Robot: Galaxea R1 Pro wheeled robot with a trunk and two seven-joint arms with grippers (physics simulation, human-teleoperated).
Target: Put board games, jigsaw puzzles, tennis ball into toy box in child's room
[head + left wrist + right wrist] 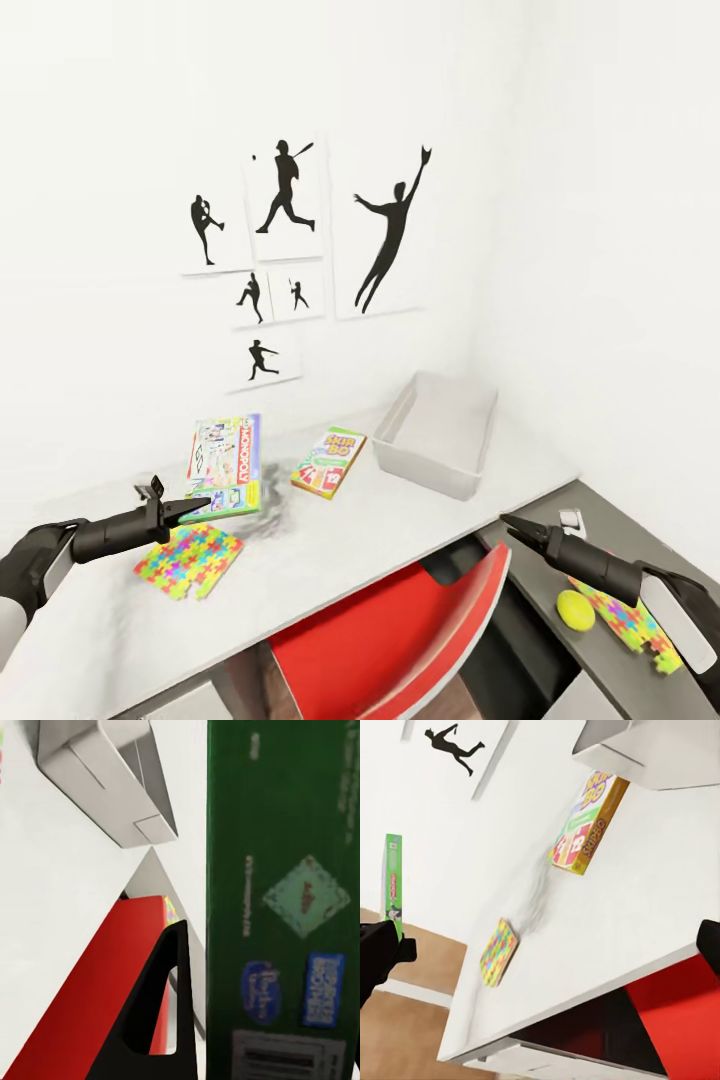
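Green-edged and printed, a Monopoly board game (225, 463) is pinched at its lower edge by the left gripper (195, 507), left of centre in the head view. The light grey toy box (440, 432) stands at centre right on the white table (330, 540), with the Skip-Bo box (328, 462) between them. The held box should be carried level over the Skip-Bo and lowered flat inside the bin. One jigsaw puzzle (190, 560) lies at lower left. The tennis ball (575, 610) and the second puzzle (632, 620) rest on a dark surface at lower right, partly hidden behind the right gripper (510, 523), which appears wide open and empty. A red chair (400, 640) is cut off below.
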